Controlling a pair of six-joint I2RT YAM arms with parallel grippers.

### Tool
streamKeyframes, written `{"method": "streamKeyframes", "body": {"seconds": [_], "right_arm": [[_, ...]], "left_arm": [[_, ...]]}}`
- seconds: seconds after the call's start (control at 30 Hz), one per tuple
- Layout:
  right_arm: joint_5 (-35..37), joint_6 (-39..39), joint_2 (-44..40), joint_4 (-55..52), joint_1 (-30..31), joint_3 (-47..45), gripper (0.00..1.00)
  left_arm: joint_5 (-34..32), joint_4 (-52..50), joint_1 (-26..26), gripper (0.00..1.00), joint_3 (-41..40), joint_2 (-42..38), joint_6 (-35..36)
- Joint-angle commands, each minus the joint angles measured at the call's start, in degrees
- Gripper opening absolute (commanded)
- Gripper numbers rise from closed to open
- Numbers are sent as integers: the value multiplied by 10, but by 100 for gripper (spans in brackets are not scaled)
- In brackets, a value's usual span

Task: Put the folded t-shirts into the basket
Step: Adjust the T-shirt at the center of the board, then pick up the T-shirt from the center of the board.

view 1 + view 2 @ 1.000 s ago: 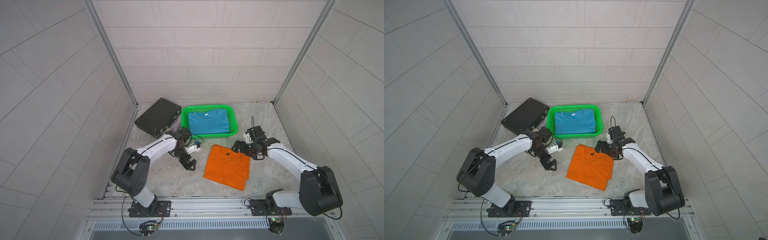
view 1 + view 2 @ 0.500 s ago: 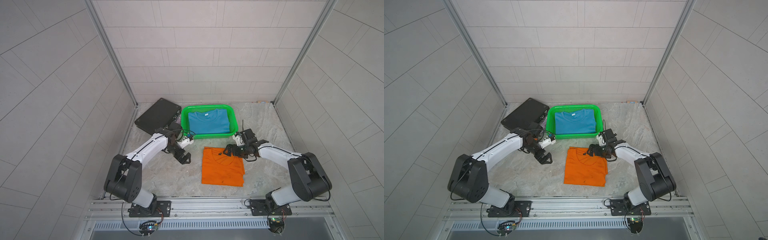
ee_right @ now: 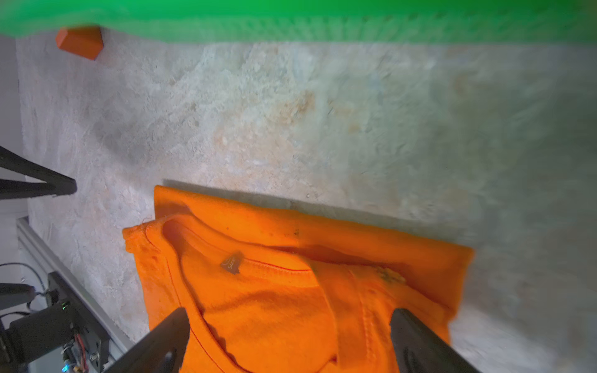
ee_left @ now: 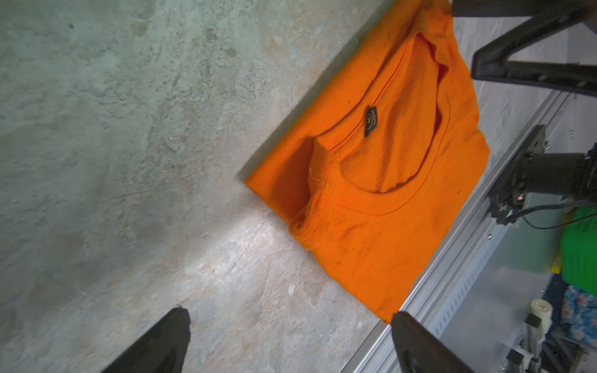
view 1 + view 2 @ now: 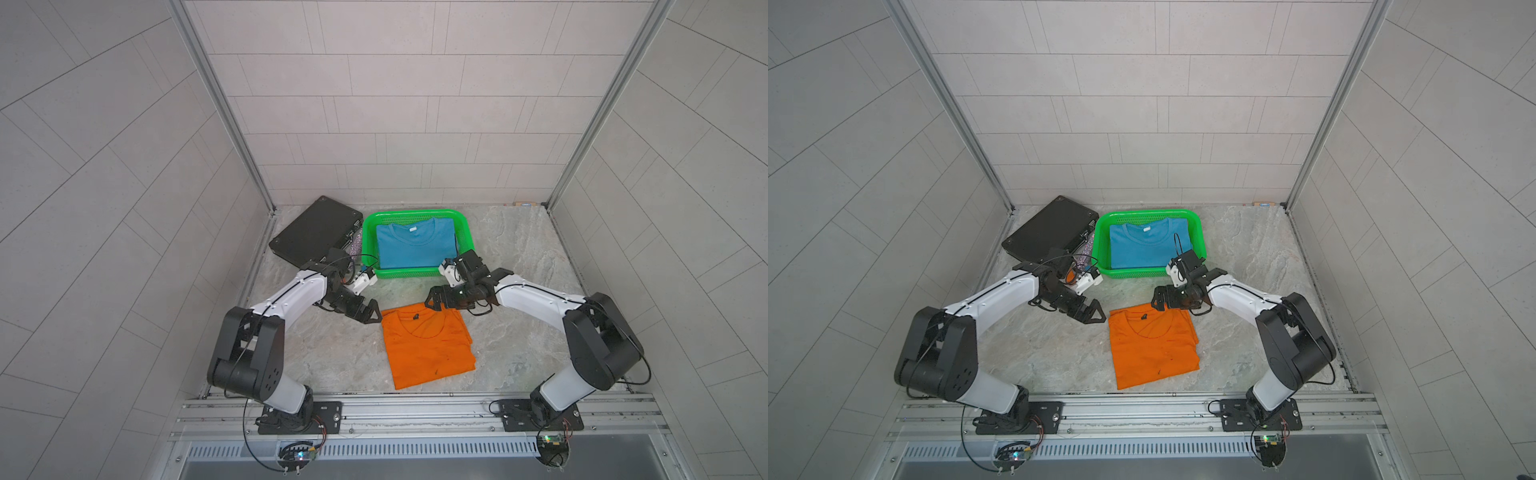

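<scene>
Note the orange t-shirt folded flat on the table, a little toward 6 o'clock of centre, collar edge facing 12 o'clock. Note the basket at 12 o'clock from it, near but apart, already holding the teal t-shirt laid flat. Cannot see a pink one anywhere; possibly hidden under the teal. Ignore the black case just beside the basket at 9 o'clock.

Find the left fingers spread wide and empty, low over bare table just off the shirt's 10 o'clock corner, clear of the cloth. Find the right fingers likewise spread wide and empty, poised over the collar edge toward 1 o'clock; in the right wrist view, straddling that edge from above. Cannot tell whether touching.

Expect light, soft, limp cloth: no stiffness, several loose layers, nothing fragile. Expect sagging and unfolding if lifted from a single point, and peeling apart if pinched by the top ply only. Judge the best hold to be the two corners of the collar edge, one per arm, biting through every layer down to the table. Keep both holds level and the edge taut, lift clear of the basket's near wall, then lower onto the teal. Beware the thicker doubled fold near the 1 o'clock corner, likely to slip free.
</scene>
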Motion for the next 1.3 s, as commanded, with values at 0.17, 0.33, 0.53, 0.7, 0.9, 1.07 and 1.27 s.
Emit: {"method": "streamKeyframes", "body": {"seconds": [0.17, 0.33, 0.53, 0.7, 0.9, 1.07, 1.27], "right_arm": [[44, -13, -46, -196, -70, 39, 100], [-20, -20, -34, -162, -95, -6, 86], [-105, -32, 20, -92, -121, -33, 69], [-131, -38, 57, -61, -140, -39, 68], [-139, -55, 78, -39, -148, -45, 68], [-178, -61, 109, 1, -149, -49, 67], [-190, -70, 137, 23, -149, -49, 60]], "left_arm": [[104, 81, -4, 87, 13, 83, -180], [154, 152, -10, 83, -59, 107, -319], [125, 236, -15, 83, -115, 68, -384], [101, 266, -16, 75, -113, 108, -405], [119, 277, -23, 64, -97, 169, -408], [131, 273, -23, 54, -84, 204, -405], [133, 259, -22, 34, -71, 230, -401]]}}
